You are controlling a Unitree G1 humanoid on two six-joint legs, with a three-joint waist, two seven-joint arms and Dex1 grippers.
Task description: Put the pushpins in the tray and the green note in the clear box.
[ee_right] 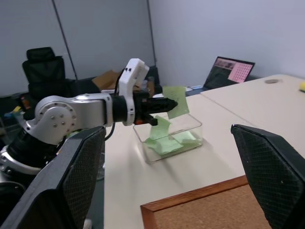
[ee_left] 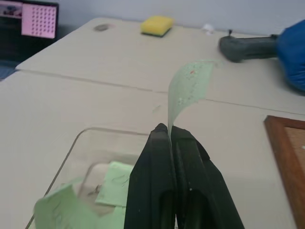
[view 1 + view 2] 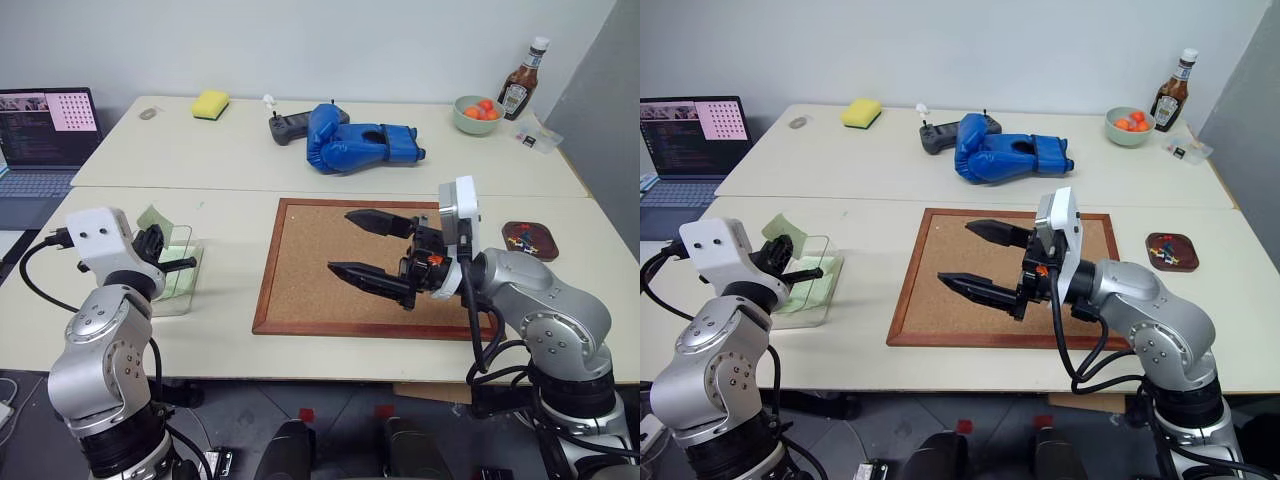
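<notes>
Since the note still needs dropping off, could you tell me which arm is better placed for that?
The left: its pincer is shut on the green note right above the clear box, while the right pincer hangs open over the corkboard.

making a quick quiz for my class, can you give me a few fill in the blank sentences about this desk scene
1. The left gripper is shut on the green note, holding it above the ____ box.
2. The right gripper hangs over the corkboard with its fingers ____.
3. The pushpins lie in the dark brown ____.
4. The boxing glove on the far table is ____.

Missing words: clear; open; tray; blue
</notes>
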